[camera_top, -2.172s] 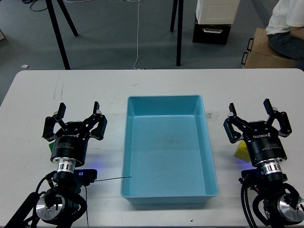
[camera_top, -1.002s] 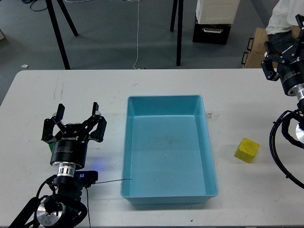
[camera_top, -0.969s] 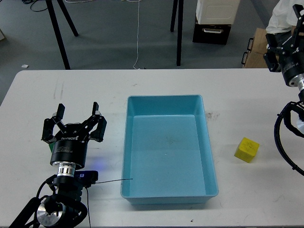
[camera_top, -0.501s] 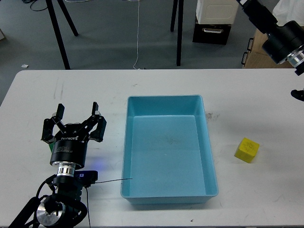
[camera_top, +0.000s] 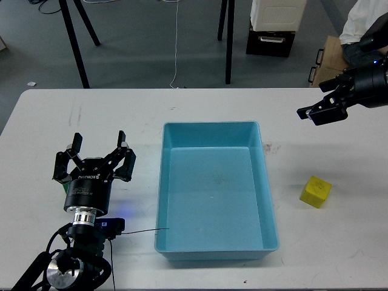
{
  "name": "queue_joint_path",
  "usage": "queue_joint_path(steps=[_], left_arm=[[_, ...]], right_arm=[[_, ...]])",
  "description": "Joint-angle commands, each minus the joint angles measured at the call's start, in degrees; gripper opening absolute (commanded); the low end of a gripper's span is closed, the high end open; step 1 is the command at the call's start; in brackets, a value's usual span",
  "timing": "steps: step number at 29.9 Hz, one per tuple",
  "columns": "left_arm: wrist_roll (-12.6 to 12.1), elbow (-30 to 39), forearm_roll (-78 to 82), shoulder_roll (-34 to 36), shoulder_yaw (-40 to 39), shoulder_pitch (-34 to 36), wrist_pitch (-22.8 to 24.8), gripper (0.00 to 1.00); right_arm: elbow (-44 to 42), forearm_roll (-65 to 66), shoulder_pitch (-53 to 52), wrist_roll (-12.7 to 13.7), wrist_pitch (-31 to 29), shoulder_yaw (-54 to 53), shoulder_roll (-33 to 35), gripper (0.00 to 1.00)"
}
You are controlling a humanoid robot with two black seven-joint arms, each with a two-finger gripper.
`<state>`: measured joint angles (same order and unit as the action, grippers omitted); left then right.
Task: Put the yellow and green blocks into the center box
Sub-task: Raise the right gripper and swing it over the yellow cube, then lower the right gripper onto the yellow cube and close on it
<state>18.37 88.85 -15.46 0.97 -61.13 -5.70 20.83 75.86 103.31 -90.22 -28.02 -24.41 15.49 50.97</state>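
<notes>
The yellow block lies on the white table, to the right of the light blue center box, which is empty. My left gripper is open and is held level on the left of the box, with its fingers spread. The green block is hidden behind it. My right gripper reaches in from the upper right edge and points left. It hovers well above and beyond the yellow block. It is seen side-on, so its fingers cannot be told apart.
A thin black wire runs from the left arm to the box. Beyond the table's far edge stand black stand legs, a black case, a cardboard box and a seated person.
</notes>
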Motion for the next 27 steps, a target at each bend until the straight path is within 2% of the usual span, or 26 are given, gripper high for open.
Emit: queue_joint_path(steps=[1, 15, 27], left_arm=[[0.0, 0.01, -0.01, 0.0, -0.04, -0.01, 0.0, 1.0], [0.0, 0.01, -0.01, -0.09, 0.05, -0.1, 0.0, 1.0], [0.08, 0.01, -0.01, -0.09, -0.12, -0.1, 0.0, 1.0]], right_arm=[[2.62, 8.31, -0.13, 0.02, -3.09, 2.43, -0.17, 0.98], [2.62, 5.06, 5.83, 0.02, -3.59, 7.01, -0.69, 0.97], [-0.37, 5.14, 11.46, 0.02, -3.59, 6.83, -5.61, 0.97]])
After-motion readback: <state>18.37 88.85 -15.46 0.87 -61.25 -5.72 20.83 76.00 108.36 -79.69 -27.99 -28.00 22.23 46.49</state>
